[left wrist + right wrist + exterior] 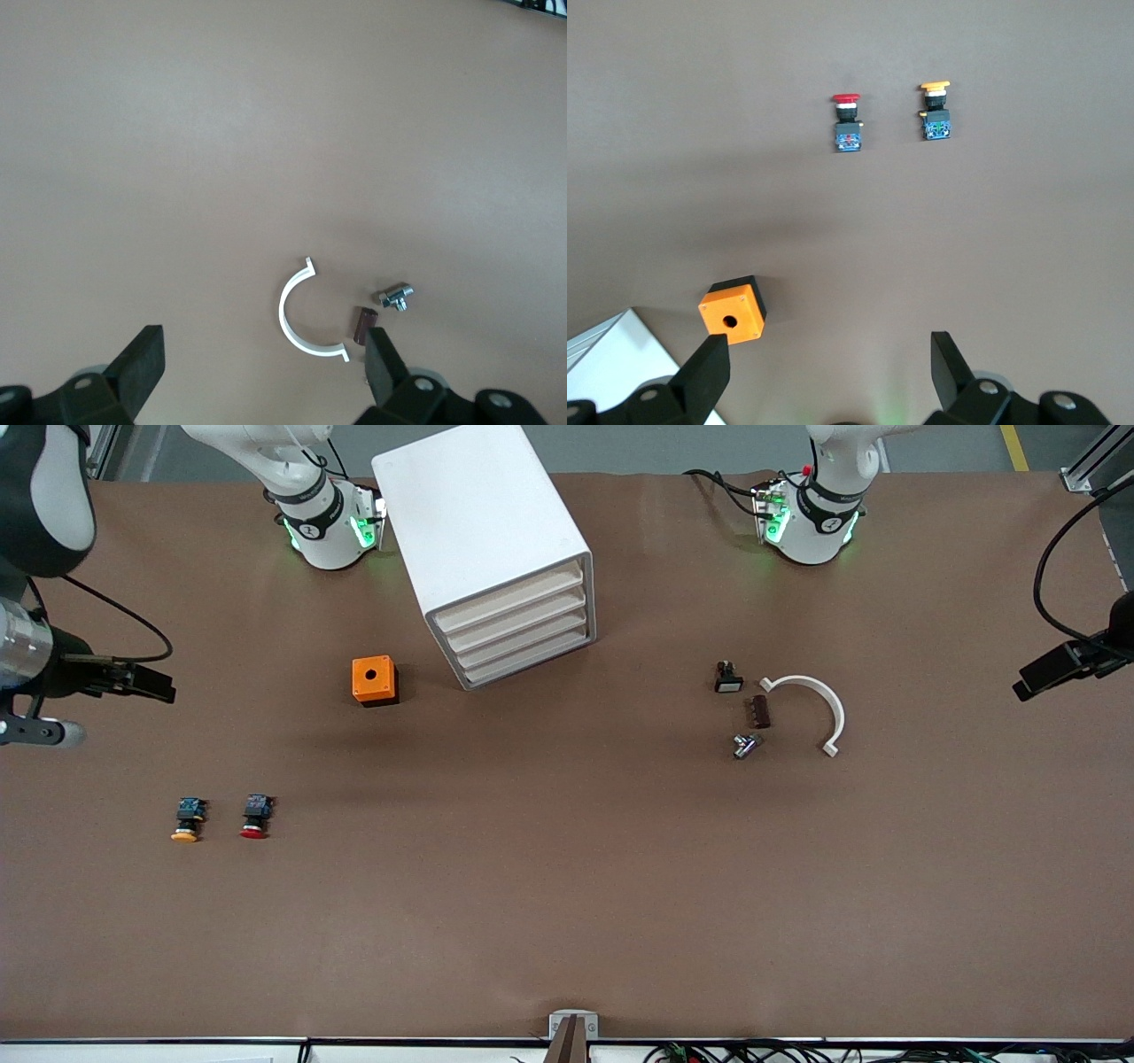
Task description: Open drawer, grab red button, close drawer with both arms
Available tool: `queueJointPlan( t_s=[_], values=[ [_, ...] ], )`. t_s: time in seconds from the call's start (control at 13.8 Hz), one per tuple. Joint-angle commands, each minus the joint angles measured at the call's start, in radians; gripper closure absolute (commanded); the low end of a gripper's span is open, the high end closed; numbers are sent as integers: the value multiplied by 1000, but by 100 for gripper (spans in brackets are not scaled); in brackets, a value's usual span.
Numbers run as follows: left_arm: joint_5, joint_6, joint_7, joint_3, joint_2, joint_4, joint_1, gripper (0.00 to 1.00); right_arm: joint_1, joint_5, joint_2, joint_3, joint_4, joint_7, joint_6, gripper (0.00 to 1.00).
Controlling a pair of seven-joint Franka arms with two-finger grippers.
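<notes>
Nothing started: both my grippers are high over the tabletop point(567, 921), jaws spread wide, holding nothing. Left gripper point(266, 372) hangs over the white half-ring clamp point(299, 312), brown block point(363, 325) and small metal fitting point(395, 297); right gripper point(830, 376) hangs over bare tabletop between the orange box point(732, 310) and the two buttons. All four drawers of the white cabinet point(483, 531) are shut; the target drawer point(514, 611) is second from the top. The red button point(255, 816) lies on its side toward the right arm's end, nearer the camera than the cabinet, just beside the yellow-capped button point(186, 819). Risks, my guess: the fronts are alike and thin, so it's easy to hook the wrong one; I can't see any handles; the cabinet sits skewed and looks unanchored, so a pull may drag the whole box unless the other arm braces it. The two buttons are twins apart from the cap, so a wrong pick is possible, and a small body lying down could roll or squirt out of the jaws. Writing: there's lettering on the black bands at the arm bases, too small to read; nothing legible on the cabinet, box or buttons.
</notes>
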Motion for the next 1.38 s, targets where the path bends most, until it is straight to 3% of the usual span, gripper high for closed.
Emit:
queueJointPlan(
  t_s=[0.0, 0.14, 0.72, 0.87, 1.16, 1.3],
  values=[
    [-38, 17, 40, -14, -116, -124, 16, 0, 0, 21, 17, -1, 93, 4, -60, 0],
    [-54, 26, 66, -16, -151, -167, 16, 0, -3, 21, 17, -1, 134, 4, -81, 0],
    [-52, 15, 161, 4, -151, -153, 10, 0, -30, 77, 17, -11, 148, 4, -84, 0],
    [-54, 12, 162, 46, -150, -153, -42, 0, -32, 72, 17, -13, 150, 4, -84, 0],
    [-52, -22, 148, 231, -154, -153, -254, 0, -30, 74, 17, -11, 150, 4, -82, 0],
    [-54, -23, 149, 238, -154, -153, -262, 0, -30, 71, 19, -11, 164, 4, -82, 0]
  ],
)
